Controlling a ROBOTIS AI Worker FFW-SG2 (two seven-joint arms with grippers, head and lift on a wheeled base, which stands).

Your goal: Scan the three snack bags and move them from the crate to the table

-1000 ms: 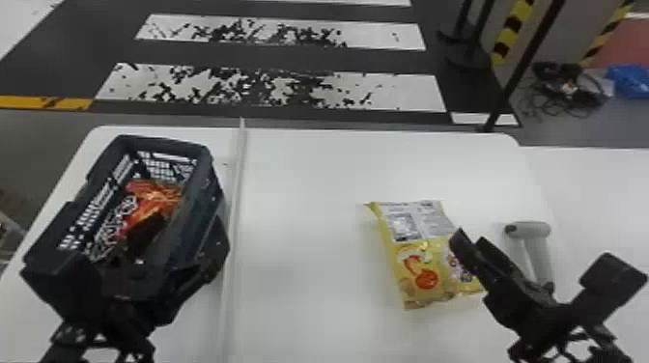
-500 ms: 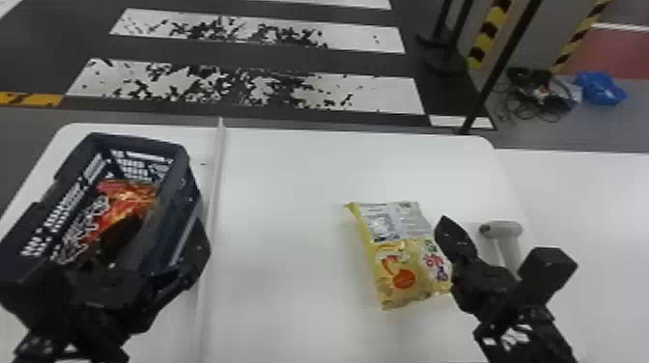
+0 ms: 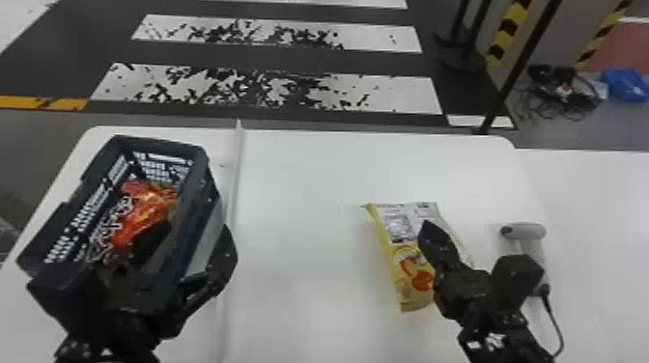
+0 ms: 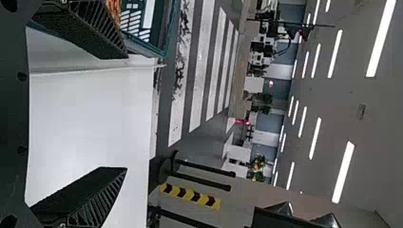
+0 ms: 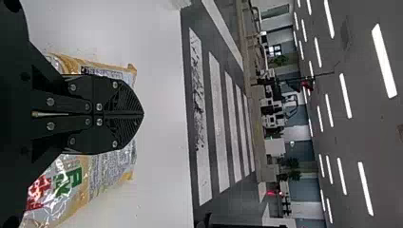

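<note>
In the head view my left gripper [image 3: 194,239] is at the dark crate [image 3: 203,166], one finger over its inside and the other beyond its right wall. The left wrist view shows this gripper [image 4: 124,113] wide apart, with nothing between its fingers. An orange-red snack bag [image 3: 145,202] lies in the crate. On the table, a yellow snack bag [image 3: 393,263] lies partly behind my right gripper [image 3: 426,229]. In the right wrist view the right gripper [image 5: 142,114] has its fingers pressed together, in front of the yellow bag [image 5: 111,166].
A white scanner [image 3: 531,230] with a black cable stands to the right of the right gripper on the white table [image 3: 299,193]. A raised strip [image 3: 234,183] runs along the table beside the crate. Black posts stand on the floor beyond the table.
The right gripper has moved left, away from the scanner and over more of the yellow bag. The head view has shifted slightly. The left gripper stays about the same beside the crate.
</note>
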